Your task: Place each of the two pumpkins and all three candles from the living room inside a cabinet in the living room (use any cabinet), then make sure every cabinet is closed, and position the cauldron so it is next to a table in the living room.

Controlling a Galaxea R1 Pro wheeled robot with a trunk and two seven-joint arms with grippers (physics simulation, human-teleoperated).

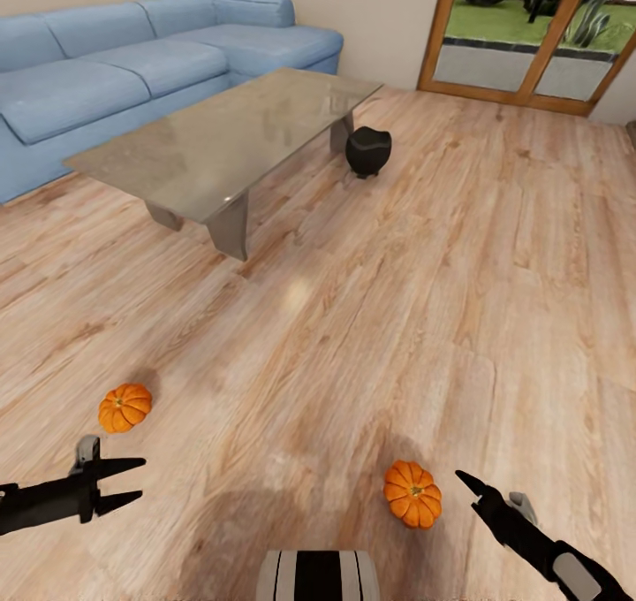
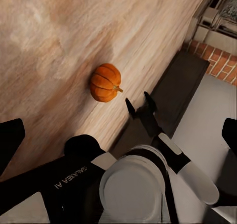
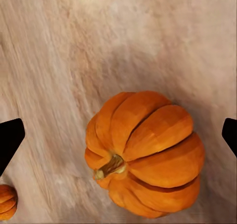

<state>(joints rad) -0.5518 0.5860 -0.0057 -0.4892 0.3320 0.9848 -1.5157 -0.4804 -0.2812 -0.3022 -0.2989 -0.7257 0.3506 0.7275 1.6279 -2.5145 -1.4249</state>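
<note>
Two pumpkins are sitting on the plank floor [image 1: 459, 256]: one pumpkin [image 1: 124, 407] at 8 o'clock just beyond the left gripper [image 1: 131, 482] (fingers spread), the other pumpkin [image 1: 412, 493] at 5 o'clock beside the right gripper [image 1: 466, 480]. The cauldron [image 1: 367, 150] is standing at 12 o'clock, right by the grey table [image 1: 221, 141], blue sofa [image 1: 132, 62] behind.

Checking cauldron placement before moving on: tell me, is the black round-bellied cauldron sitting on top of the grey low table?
No, the black round-bellied cauldron stands on the light wood plank floor beside the grey low table.
</note>
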